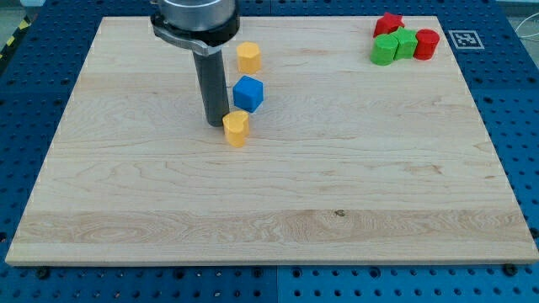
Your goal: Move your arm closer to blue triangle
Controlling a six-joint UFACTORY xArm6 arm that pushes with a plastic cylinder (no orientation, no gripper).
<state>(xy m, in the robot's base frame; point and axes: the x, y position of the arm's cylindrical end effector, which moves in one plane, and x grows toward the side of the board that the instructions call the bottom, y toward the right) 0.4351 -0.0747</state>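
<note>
No claw is fitted — only my tip (216, 124), seen just left of a yellow block (237, 128) on the worktop (269, 219), while the blue block (248, 93) — no triangle can be made out — is judged light, rigid and easily slid.

My wooden board (278, 202) carries two yellow blocks (248, 56) (236, 128) with a blue block (248, 93) between them. Red (388, 23) (427, 43) and green blocks (385, 50) (405, 42) cluster at the view's top right.
</note>
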